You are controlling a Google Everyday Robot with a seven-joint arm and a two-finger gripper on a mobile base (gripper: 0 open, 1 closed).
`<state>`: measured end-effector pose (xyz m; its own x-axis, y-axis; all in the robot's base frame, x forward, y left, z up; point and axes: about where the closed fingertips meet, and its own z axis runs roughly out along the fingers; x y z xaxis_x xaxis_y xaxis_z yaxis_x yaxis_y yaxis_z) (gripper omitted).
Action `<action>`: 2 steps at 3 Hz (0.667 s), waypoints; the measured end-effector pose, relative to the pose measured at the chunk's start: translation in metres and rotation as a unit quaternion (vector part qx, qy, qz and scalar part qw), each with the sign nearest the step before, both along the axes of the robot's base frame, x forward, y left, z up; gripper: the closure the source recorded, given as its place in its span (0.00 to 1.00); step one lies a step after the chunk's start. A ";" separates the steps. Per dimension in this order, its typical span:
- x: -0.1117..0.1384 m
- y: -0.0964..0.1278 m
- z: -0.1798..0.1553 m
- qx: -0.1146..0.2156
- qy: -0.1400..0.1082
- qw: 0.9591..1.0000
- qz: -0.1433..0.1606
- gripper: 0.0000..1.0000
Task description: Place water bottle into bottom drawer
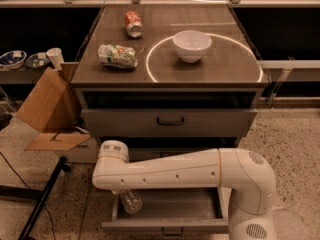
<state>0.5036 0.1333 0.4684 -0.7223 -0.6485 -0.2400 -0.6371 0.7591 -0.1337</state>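
The clear ribbed water bottle (130, 201) hangs under the left end of my white arm (165, 171), over the left part of the open bottom drawer (200, 211). My gripper (120, 191) sits right at the bottle's upper end, mostly hidden behind the arm's wrist. The bottle's lower end dips to about the drawer's left wall. The drawer is pulled out, a shallow grey tray with a small dark handle (171, 231) on its narrow front.
The cabinet top holds a white bowl (192, 45), a red soda can (133, 24) and a white-and-green labelled container (117, 56). A taller grey drawer front (170, 121) is above the arm. A cardboard box (47, 109) and a dark stand leg (42, 199) stand left.
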 end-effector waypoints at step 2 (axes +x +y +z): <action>0.008 0.010 -0.028 -0.001 0.002 1.000 0.016 1.00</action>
